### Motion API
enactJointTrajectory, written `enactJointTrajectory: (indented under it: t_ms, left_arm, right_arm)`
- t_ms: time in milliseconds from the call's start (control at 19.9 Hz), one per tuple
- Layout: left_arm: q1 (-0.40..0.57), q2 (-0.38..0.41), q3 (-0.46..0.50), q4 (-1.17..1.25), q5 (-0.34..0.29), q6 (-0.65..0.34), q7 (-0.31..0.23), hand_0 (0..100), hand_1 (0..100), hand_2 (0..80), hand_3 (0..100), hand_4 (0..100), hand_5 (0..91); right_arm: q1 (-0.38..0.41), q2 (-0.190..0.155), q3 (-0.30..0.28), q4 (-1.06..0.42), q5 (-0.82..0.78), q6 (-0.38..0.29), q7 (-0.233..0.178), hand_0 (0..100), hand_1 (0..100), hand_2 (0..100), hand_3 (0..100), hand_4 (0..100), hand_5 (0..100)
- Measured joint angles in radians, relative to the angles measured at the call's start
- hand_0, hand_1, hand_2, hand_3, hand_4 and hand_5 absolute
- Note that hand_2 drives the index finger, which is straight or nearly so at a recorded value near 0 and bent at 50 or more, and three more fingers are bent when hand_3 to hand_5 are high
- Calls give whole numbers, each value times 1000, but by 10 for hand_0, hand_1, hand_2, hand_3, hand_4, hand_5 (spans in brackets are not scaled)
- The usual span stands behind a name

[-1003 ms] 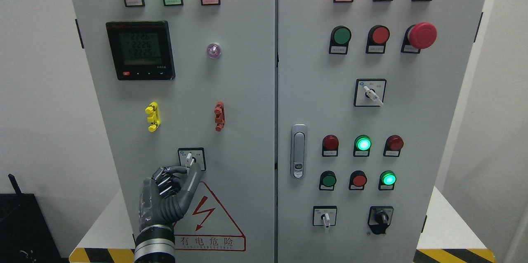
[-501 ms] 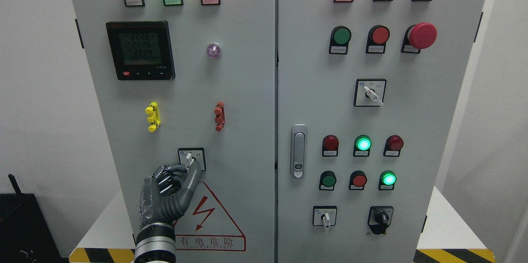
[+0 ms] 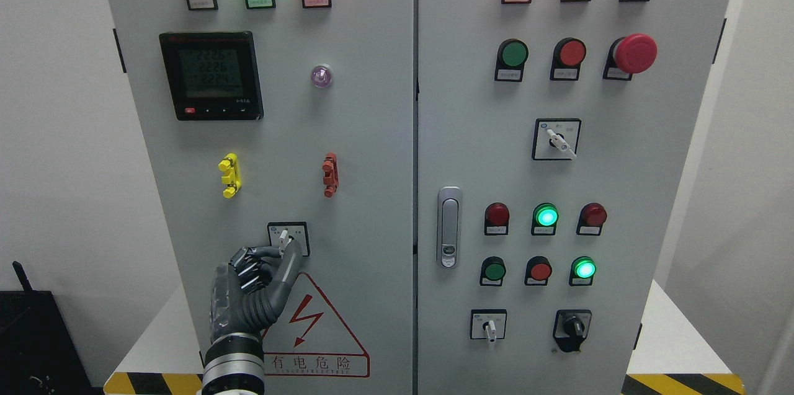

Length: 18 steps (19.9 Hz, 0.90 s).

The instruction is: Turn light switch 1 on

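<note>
The left hand (image 3: 257,280) seems to pinch the light switch (image 3: 285,238) lever between thumb and forefinger; a shallow hold could slip mid-turn

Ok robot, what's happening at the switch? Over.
Left hand pinching small white-handled rotary switch on grey cabinet door. Right hand unseen. Nothing blocking.

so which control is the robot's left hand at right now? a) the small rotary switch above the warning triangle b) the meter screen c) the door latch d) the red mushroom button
a: the left hand pinches the white lever of the rotary switch just above the warning triangle.
</note>
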Motion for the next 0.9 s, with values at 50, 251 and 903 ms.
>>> enactJointTrajectory:
  t_ms: [50, 251, 903]
  left_arm:
    - [0, 0, 0, 0, 0, 1, 0, 232, 663, 571, 909, 949, 882]
    - [-2, 0, 0, 1, 0, 2, 0, 235, 661, 574, 909, 948, 882]
    - [-7, -1, -1, 3, 1, 8, 0, 288, 649, 579, 912, 948, 882]
  right_arm:
    - [0, 0, 0, 0, 0, 0, 0, 308, 0, 0, 0, 0, 0]
    - [0, 0, 0, 0, 0, 0, 0, 308, 0, 0, 0, 0, 0]
    - [0, 0, 0, 0, 0, 0, 0, 307, 0, 0, 0, 0, 0]
